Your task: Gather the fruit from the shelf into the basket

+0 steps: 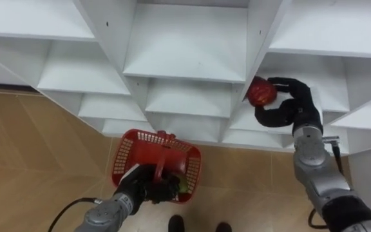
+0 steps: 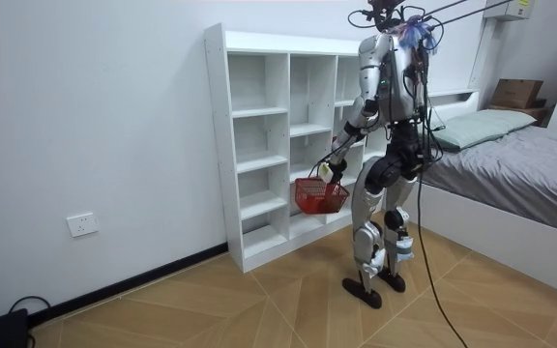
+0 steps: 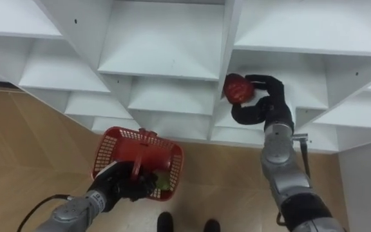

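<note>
Red fruit (image 1: pixel 261 91) clamped in right hand (image 1: pixel 299 106), fingers curled round it, at closet (image 1: pixel 185 45) right column. Left hand (image 1: pixel 143 187) closed on red basket (image 1: pixel 126 149) handle, near left; greenish fruit (image 1: pixel 183 185) inside.

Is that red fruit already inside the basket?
No, the right robot hand grips the red fruit up at the shelf, away from the red basket.
</note>
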Robot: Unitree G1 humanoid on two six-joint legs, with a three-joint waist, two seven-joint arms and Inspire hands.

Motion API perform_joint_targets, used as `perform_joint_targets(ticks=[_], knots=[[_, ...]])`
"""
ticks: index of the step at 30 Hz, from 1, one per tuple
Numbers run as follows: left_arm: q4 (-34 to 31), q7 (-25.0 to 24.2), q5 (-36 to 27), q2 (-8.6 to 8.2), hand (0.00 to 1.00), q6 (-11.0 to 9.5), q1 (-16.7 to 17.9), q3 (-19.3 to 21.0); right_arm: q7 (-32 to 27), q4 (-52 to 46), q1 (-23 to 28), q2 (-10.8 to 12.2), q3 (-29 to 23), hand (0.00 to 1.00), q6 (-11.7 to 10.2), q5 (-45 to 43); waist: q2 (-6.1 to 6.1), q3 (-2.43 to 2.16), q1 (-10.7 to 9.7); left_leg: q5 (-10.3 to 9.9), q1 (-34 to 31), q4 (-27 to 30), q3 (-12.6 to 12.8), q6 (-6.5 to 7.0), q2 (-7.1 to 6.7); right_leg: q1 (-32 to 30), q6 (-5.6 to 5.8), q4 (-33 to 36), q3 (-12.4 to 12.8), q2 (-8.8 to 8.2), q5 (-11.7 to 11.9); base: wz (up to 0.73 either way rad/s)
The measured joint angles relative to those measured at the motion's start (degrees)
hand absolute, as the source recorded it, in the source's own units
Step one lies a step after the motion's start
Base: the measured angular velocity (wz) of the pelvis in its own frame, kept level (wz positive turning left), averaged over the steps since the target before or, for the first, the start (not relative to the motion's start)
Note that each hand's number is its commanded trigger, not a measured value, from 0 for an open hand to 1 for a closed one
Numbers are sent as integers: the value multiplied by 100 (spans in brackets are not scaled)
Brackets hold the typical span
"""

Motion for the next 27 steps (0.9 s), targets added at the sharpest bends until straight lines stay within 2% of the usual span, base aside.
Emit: perform_joint_targets(ticks=[2,6,12,21,27], knots=[[-12,7,-1,-1,100,-1,6,7,0,-19,89,4,1,100,0,4,15,-43,-43,0,17,2,0,0,-1,23,1,0,1,-1,1,0],[-35,95,-129,5,100,-2,51,35,41,-233,309,6,141,100,1,12,34,-76,-108,0,106,1,5,0,0,99,0,5,16,0,0,0],[-184,70,-163,10,100,-39,108,108,131,-382,478,15,163,100,0,-2,31,-78,-120,17,145,1,138,16,16,100,-1,11,98,8,30,-7],[-184,-67,-154,-13,100,-43,125,110,284,-866,903,32,184,100,-2,-5,24,-80,-106,17,172,-18,166,16,24,93,2,-2,155,21,37,-3],[-185,-73,-154,-26,100,-43,126,111,430,-874,1018,49,227,100,-1,-6,25,-80,-101,17,169,-13,166,16,25,96,1,-8,152,21,37,0]])
